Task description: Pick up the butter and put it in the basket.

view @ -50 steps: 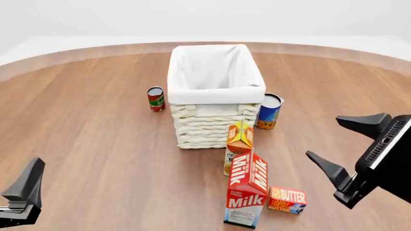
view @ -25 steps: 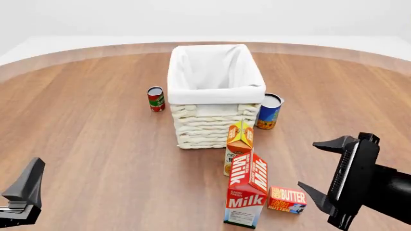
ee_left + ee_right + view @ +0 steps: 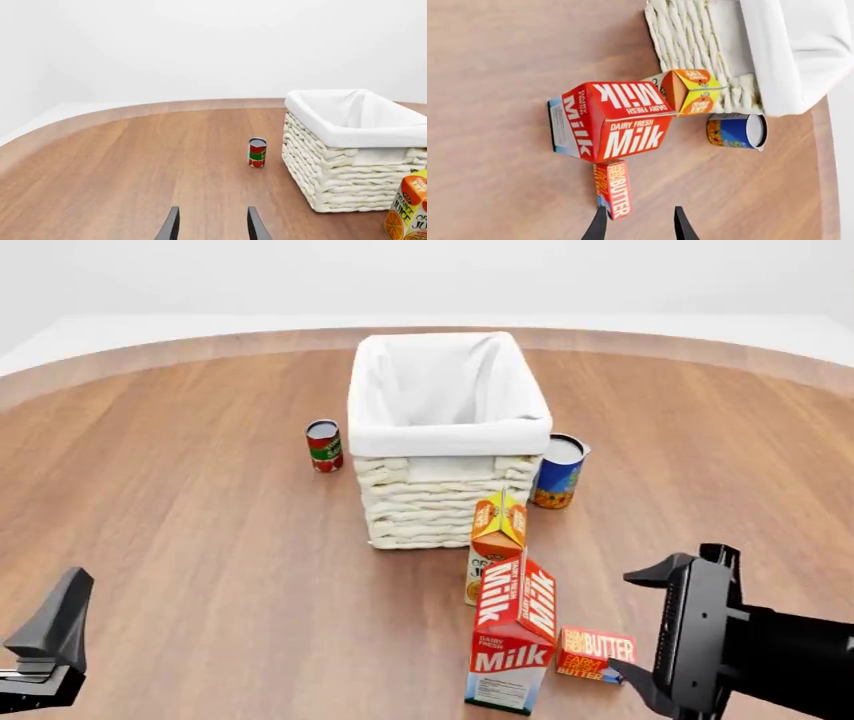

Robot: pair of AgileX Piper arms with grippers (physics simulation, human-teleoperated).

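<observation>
The butter (image 3: 595, 655) lies on the wooden counter (image 3: 200, 540) at the near right, just right of the milk carton (image 3: 513, 635), with the orange juice carton (image 3: 497, 540) behind that and the basket (image 3: 447, 435) farther back at the centre. The right claw (image 3: 638, 625) hangs wide open and empty just right of the butter, one finger (image 3: 630, 676) close by the box's near right corner. The left claw (image 3: 212, 230) sits at the near left, fingers parted and holding nothing, well apart from the small red can (image 3: 324, 445) left of the basket and the blue can (image 3: 558, 470) to its right.
</observation>
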